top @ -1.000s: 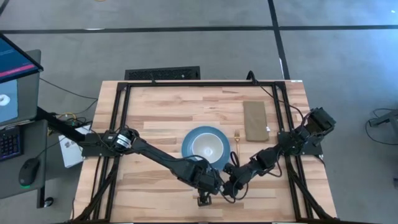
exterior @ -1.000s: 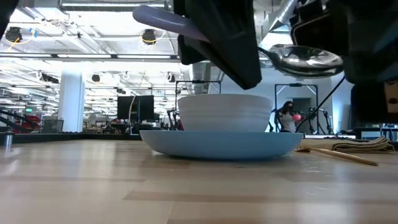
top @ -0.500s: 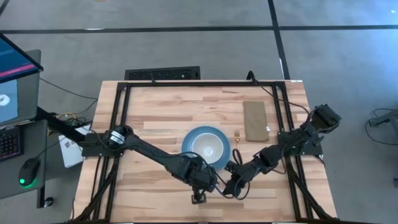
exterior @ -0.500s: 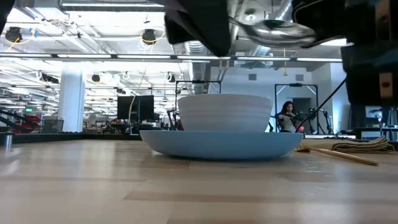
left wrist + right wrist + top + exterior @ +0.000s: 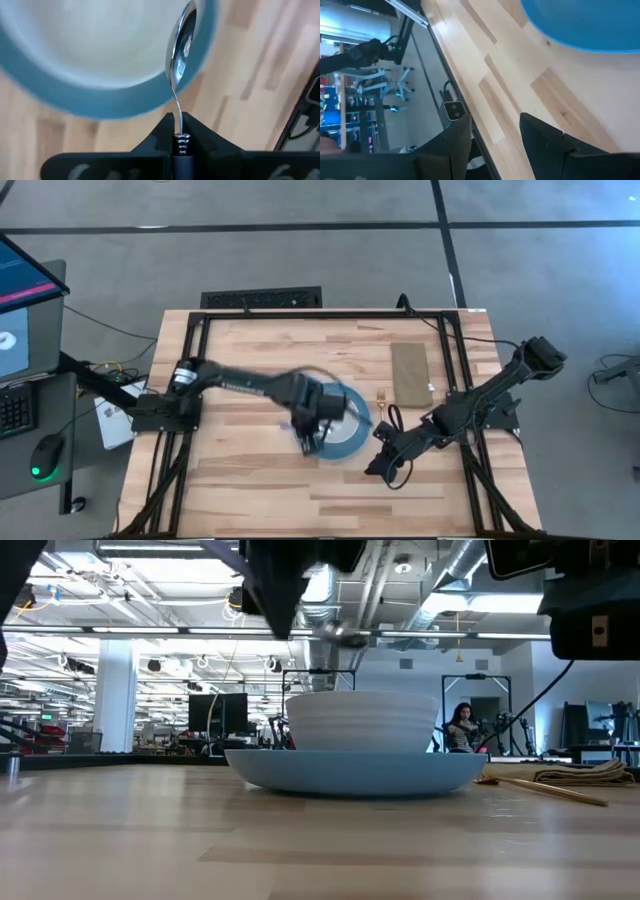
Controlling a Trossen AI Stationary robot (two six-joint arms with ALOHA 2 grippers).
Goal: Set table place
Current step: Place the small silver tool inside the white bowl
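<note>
Even, bright overhead light from ceiling lamps (image 5: 238, 598); soft shadows on table (image 5: 250, 470). Left arm (image 5: 260, 385) motion-blurred (wrist view too); bg sharp in low view.

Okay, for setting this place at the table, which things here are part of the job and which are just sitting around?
Part of the job:
spoon held in the left gripper
white bowl
blue plate
gold fork
olive-brown pad
table

Just lying about:
monitor
mouse
right gripper, jaws open, holding nothing
</note>
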